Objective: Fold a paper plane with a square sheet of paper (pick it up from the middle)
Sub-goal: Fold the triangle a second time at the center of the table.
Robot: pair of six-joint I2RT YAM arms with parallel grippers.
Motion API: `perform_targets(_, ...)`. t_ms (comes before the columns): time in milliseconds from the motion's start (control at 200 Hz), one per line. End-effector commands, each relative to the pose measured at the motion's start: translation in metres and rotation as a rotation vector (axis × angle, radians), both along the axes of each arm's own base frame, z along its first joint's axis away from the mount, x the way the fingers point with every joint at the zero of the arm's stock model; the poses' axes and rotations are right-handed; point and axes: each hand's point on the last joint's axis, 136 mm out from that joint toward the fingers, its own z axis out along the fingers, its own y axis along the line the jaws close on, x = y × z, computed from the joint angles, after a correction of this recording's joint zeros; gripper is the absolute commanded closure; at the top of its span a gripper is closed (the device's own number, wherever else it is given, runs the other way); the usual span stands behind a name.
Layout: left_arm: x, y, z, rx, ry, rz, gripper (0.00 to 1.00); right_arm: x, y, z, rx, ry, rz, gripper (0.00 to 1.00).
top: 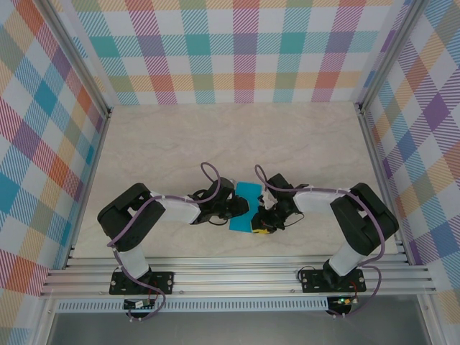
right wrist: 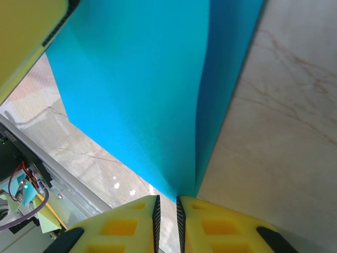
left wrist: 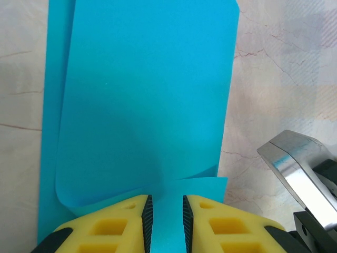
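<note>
Teal-blue sheet of paper (top: 244, 192) is seen near the middle of the marbled table (top: 215, 136), between the two arms; the left gripper (left wrist: 167, 211) is part open over the paper, its yellow fingers (left wrist: 116, 226) apart; the right gripper (right wrist: 166, 208) is part open at the corner, where two layers of the sheet meet.

The paper (top: 245, 207) sits between the left claw (left wrist: 167, 224) and right claw (right wrist: 166, 224), over the table's (top: 215, 136) front.
</note>
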Motion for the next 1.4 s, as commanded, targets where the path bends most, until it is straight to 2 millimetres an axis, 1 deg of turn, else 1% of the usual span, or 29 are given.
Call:
perform_targets(0, -0.008, 0.010, -0.021, 0.068, 0.040, 0.002, 0.75, 0.001, -0.003, 0.018, -0.004, -0.035, -0.021, 0.78)
perform_targets(40, -0.008, 0.009, -0.020, 0.065, 0.039, 0.001, 0.75, 0.006, 0.002, 0.028, 0.020, -0.062, -0.029, 0.78)
perform_targets(90, -0.007, 0.010, -0.020, 0.064, 0.037, 0.002, 0.75, 0.013, 0.006, 0.036, 0.039, -0.087, -0.043, 0.78)
perform_targets(155, -0.007, 0.009, -0.019, 0.061, 0.034, 0.001, 0.75, 0.018, 0.010, 0.039, 0.055, -0.092, -0.057, 0.78)
perform_targets(255, -0.006, 0.006, -0.016, 0.052, 0.032, -0.001, 0.75, 0.020, 0.013, 0.030, 0.051, -0.064, -0.058, 0.80)
perform_targets(380, -0.005, 0.005, -0.012, 0.046, 0.027, -0.005, 0.75, 0.017, 0.016, 0.019, 0.059, -0.034, -0.059, 0.80)
perform_targets(530, -0.005, 0.004, -0.009, 0.040, 0.020, -0.007, 0.74, 0.011, 0.004, -0.006, -0.028, 0.011, -0.058, 0.80)
perform_targets(630, -0.004, 0.003, -0.001, 0.022, 0.007, -0.009, 0.72, 0.005, -0.001, -0.019, -0.063, 0.040, -0.059, 0.84)
perform_targets(780, -0.005, 0.001, 0.020, -0.030, -0.029, -0.016, 0.67, 0.005, -0.003, -0.022, -0.067, 0.035, -0.069, 0.88)
perform_targets(835, -0.005, 0.000, 0.028, -0.049, -0.037, -0.015, 0.67, 0.006, -0.003, -0.021, -0.068, 0.030, -0.072, 0.89)
perform_targets(925, -0.008, -0.002, 0.036, -0.077, -0.034, -0.015, 0.67, 0.006, -0.003, -0.022, -0.072, 0.030, -0.073, 0.90)
perform_targets(1030, -0.014, -0.007, 0.033, -0.095, -0.005, -0.021, 0.69, 0.007, -0.003, -0.023, -0.072, 0.029, -0.075, 0.90)
perform_targets(1165, -0.023, -0.009, 0.015, -0.080, 0.048, -0.008, 0.77, 0.008, -0.003, -0.023, -0.074, 0.025, -0.079, 0.91)
perform_targets(1205, -0.025, -0.008, 0.008, -0.075, 0.062, -0.001, 0.82, 0.009, -0.003, -0.023, -0.072, 0.025, -0.079, 0.91)
perform_targets(1240, -0.027, -0.009, 0.007, -0.082, 0.067, -0.003, 0.84, 0.008, -0.003, -0.023, -0.072, 0.024, -0.079, 0.91)
perform_targets(1330, -0.031, -0.015, 0.004, -0.095, 0.073, -0.017, 0.85, 0.009, -0.003, -0.023, -0.074, 0.025, -0.080, 0.91)
perform_targets(1395, -0.034, -0.015, 0.001, -0.085, 0.078, -0.024, 0.85, 0.008, -0.003, -0.023, -0.075, 0.025, -0.079, 0.91)
